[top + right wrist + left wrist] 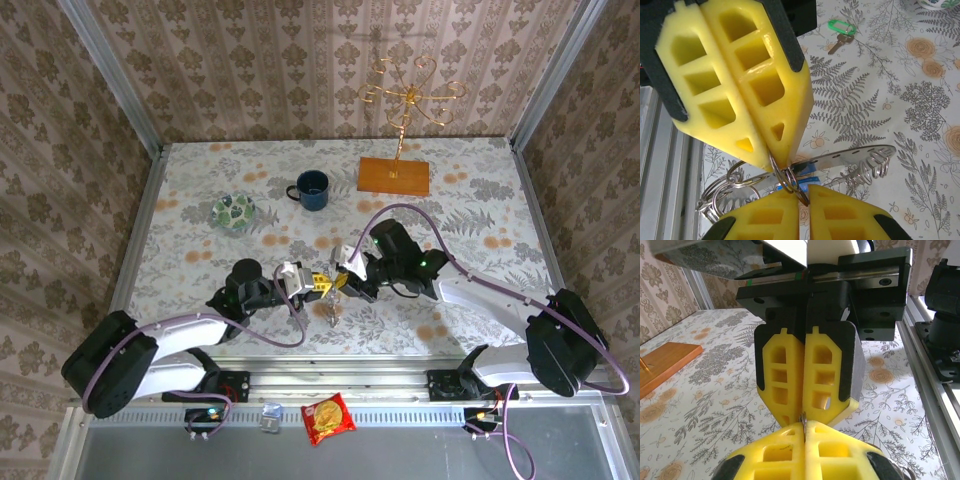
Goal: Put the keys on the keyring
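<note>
- Patterned wallpaper walls (250, 70) surround one floral table (480, 200).
- Two grippers meet mid-table: the left gripper (769, 159) is clamped tight on the keyring (845, 157), and the right gripper (804, 196) is slightly parted around a loop.
- One gold stand (405, 100), one mug (312, 190), one dish (233, 212).
- One green key (839, 32) lies on the table, apart from the keyring.

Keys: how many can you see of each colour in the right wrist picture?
Green key: 1
Blue key: 1, mostly hidden behind the keyring
Total: 2
</note>
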`<state>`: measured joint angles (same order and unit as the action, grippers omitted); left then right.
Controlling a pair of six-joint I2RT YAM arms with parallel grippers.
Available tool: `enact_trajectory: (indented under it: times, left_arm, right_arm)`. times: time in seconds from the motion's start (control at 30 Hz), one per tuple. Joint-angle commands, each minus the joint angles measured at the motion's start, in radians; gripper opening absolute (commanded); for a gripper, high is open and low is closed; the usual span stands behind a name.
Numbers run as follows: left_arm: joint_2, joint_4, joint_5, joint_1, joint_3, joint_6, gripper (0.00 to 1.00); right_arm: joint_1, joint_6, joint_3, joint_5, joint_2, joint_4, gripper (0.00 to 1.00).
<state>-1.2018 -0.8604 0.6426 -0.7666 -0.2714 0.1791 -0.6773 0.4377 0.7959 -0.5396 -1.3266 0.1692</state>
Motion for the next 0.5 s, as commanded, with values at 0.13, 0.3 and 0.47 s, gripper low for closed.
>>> enact_trajectory:
  times: [0.13, 0.3, 0.47]
  left_arm:
    - [-0.023, -0.133, 0.008, -0.008, 0.015, -0.046, 0.0]
    - [-0.012, -0.127, 0.008, -0.008, 0.018, -0.044, 0.0]
    - [-0.019, -0.142, 0.008, -0.007, 0.018, -0.051, 0.0]
  right_arm:
    - [0.006, -0.017, -0.022, -0.047, 0.002, -0.056, 0.16]
    - [0.014, -0.013, -0.056, -0.024, 0.064, -0.083, 0.24]
    - [0.019, -0.02, -0.102, -0.002, 0.132, -0.127, 0.29]
